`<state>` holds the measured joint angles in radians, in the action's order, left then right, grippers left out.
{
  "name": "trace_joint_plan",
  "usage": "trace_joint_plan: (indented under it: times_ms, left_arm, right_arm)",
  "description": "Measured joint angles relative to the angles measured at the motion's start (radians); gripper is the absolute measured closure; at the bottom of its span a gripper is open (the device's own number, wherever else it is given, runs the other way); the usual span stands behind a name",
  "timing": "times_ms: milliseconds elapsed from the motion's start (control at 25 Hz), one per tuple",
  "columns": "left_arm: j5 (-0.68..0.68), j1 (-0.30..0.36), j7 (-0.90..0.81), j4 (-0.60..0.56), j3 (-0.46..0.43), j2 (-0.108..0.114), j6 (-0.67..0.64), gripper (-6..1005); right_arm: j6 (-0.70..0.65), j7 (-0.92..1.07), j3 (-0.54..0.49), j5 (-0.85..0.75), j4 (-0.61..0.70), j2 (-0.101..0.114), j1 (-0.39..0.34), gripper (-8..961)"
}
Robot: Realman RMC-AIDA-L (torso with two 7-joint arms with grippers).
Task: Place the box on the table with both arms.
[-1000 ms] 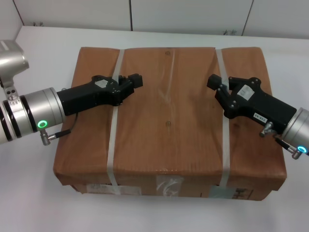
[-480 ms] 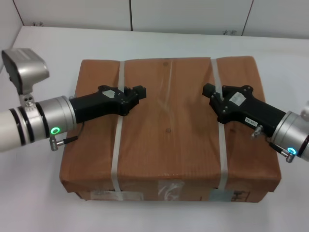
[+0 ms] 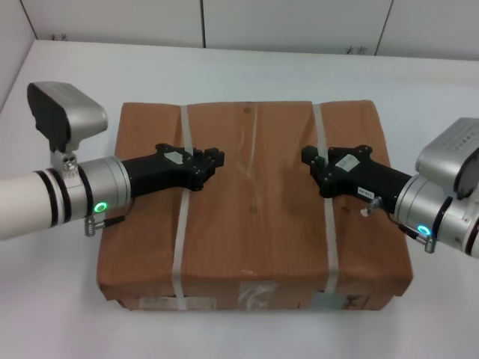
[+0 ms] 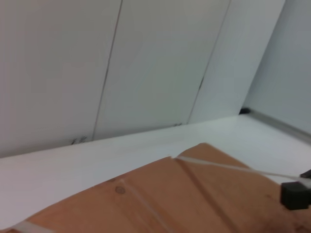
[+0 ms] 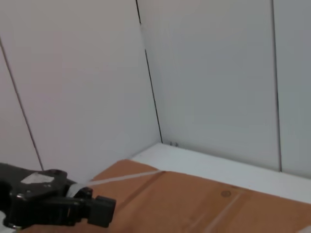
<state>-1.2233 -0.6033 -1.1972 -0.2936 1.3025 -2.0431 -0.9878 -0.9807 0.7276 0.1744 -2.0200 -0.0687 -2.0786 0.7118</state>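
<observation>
The box (image 3: 254, 224), brown paper with two white straps, lies flat and level over the white table (image 3: 60, 299). I cannot tell if it touches the table. My left gripper (image 3: 217, 158) lies across the left strap (image 3: 179, 239), fingers together. My right gripper (image 3: 307, 155) lies across the right strap (image 3: 329, 239) in the same way. In the right wrist view the left gripper (image 5: 99, 211) holds a taut strap (image 5: 121, 178) above the box (image 5: 204, 204). The left wrist view shows the right gripper (image 4: 295, 194) at the end of a taut strap (image 4: 228, 167).
White wall panels (image 3: 299, 22) stand along the table's far edge, and a side wall (image 3: 11, 45) closes the far left corner. Bare tabletop surrounds the box on all sides. Labels and clear tape (image 3: 254, 295) are on the box's near side.
The box has sunk lower, away from the head camera, staying level. Both arms have come down with it and reach further into view, grippers still on the straps.
</observation>
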Motion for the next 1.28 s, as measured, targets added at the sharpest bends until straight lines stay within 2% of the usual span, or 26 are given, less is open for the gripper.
trace_joint_plan:
  times_ms: [920, 1200, 1280]
  left_arm:
    - [0.006, -0.017, 0.076, 0.075, 0.012, -0.01, 0.097, 917]
    - [0.01, -0.02, 0.096, 0.107, 0.012, -0.012, 0.118, 906]
    - [0.011, -0.02, 0.096, 0.109, 0.012, -0.012, 0.123, 895]
  right_arm:
    - [0.089, 0.022, -0.007, -0.014, -0.067, 0.0, -0.005, 924]
    - [0.158, 0.122, 0.0, -0.021, -0.063, 0.0, 0.012, 922]
    - [0.17, 0.141, 0.001, -0.028, -0.059, 0.0, 0.014, 886]
